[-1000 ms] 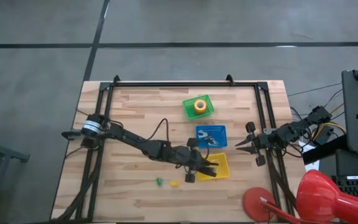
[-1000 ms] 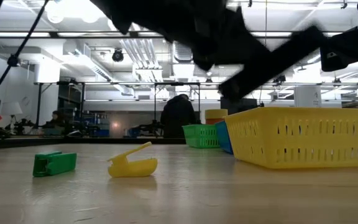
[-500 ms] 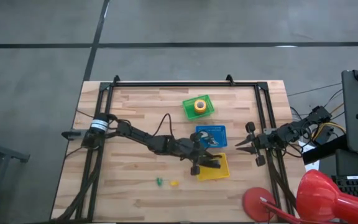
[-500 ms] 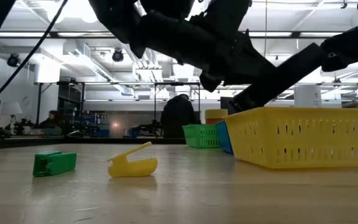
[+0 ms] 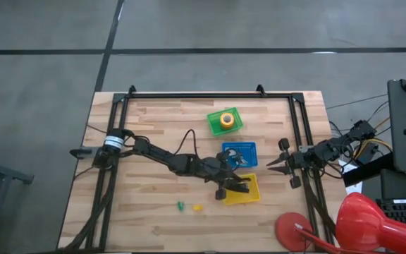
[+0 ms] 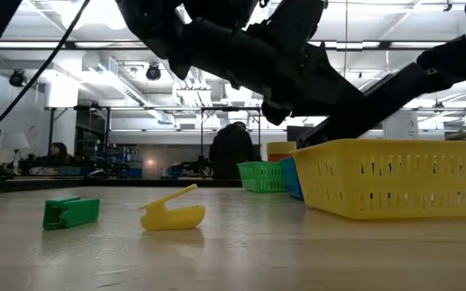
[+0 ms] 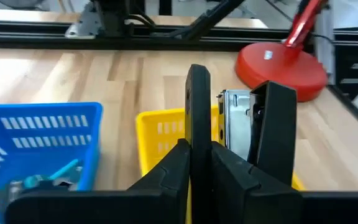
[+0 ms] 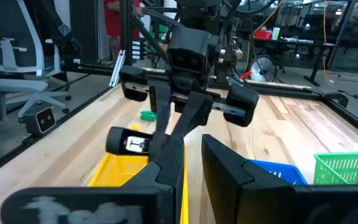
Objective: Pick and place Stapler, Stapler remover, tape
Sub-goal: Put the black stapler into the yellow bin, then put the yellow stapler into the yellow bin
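The left hand (image 5: 240, 185) hangs over the yellow basket (image 5: 251, 194), pinching the stapler (image 7: 238, 127) upright between its fingers, so the placing step is on, and next it should lower and let go.

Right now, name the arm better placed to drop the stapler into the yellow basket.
Left. The left gripper already holds the stapler over the yellow basket; the right gripper waits at the table's right edge.
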Available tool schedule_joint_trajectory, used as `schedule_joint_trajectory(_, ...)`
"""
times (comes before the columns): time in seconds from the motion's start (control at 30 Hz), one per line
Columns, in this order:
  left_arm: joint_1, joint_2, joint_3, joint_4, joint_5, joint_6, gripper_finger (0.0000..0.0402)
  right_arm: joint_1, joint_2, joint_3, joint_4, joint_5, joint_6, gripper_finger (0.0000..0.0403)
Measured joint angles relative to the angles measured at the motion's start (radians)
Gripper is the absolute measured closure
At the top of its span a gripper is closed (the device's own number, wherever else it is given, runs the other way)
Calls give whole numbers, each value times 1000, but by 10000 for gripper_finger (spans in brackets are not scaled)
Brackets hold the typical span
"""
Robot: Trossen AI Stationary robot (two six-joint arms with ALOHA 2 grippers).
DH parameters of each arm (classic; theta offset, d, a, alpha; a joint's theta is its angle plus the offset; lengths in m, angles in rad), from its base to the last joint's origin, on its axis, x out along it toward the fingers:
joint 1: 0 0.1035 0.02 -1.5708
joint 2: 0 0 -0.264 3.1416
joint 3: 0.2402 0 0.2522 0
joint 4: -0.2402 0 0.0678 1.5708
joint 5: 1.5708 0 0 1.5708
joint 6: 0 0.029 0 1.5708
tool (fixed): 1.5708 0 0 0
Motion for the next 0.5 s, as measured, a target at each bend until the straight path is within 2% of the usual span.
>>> schedule_joint_trajectory(0.5,9,0,6,-9,22,-45,315,0,0,0,0,0,-1,351)
